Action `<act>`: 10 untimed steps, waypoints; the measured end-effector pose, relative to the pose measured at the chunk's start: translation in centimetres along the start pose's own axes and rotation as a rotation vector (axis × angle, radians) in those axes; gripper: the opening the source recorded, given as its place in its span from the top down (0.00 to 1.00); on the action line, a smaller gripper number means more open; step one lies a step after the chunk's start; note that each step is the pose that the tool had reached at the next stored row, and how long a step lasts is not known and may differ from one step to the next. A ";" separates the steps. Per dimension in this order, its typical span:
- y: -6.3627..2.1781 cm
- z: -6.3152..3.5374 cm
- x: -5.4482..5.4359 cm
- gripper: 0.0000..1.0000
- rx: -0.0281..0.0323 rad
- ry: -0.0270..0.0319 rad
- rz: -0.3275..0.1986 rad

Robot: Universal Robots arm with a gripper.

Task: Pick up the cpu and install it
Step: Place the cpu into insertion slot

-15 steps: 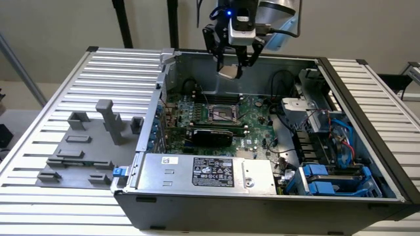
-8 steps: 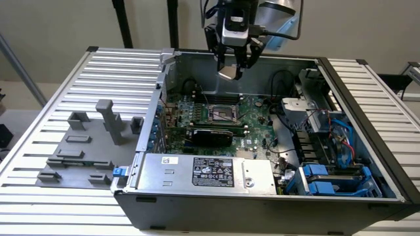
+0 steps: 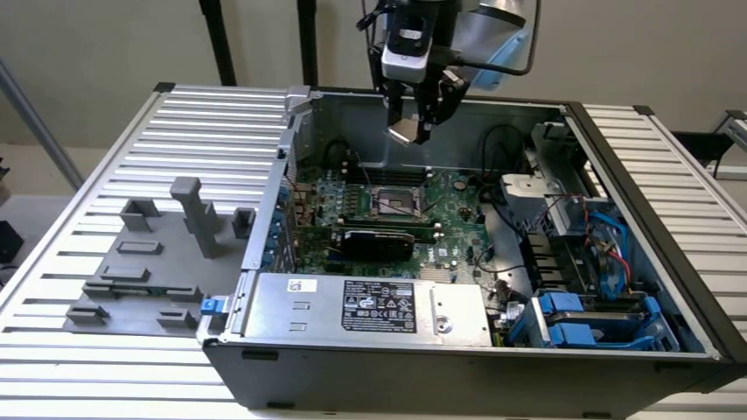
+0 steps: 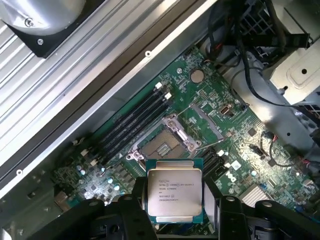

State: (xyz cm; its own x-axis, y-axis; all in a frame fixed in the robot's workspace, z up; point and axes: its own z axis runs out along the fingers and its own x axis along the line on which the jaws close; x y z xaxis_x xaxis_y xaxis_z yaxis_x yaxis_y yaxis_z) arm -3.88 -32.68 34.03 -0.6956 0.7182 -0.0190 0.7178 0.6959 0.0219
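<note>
We hold the cpu (image 4: 174, 192) clamped in our part-open gripper (image 3: 418, 121), high over the case (image 3: 350, 131), above the socket (image 4: 167, 145). We judge the pick done and the install in hand. Seating calls for squaring the cpu to the socket.

The exterior view looks down at an angle from well off, taking in the open case (image 3: 467, 372) and table (image 3: 659, 175). The wrist view looks down from near, past gripper (image 4: 175, 212) and cpu (image 4: 174, 189). Both share the board (image 4: 240, 145) and socket (image 4: 162, 147)
</note>
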 end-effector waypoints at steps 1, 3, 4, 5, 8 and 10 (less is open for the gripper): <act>0.00 0.02 0.0 0.45 0.0003 -0.0004 0.018; 0.00 0.05 0.0 0.45 0.0010 -0.0012 0.054; 0.00 0.06 0.0 0.45 0.0013 -0.0016 0.073; 0.00 0.08 0.0 0.45 0.0016 -0.0019 0.090; 0.00 0.13 0.0 0.45 0.0027 -0.0032 0.145; 0.00 0.16 0.0 0.45 0.0034 -0.0040 0.181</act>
State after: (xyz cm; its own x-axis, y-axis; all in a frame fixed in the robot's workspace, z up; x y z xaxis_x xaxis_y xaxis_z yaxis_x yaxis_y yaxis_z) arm -3.88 -32.68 33.88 -0.5550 0.8316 -0.0190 0.8314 0.5553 0.0220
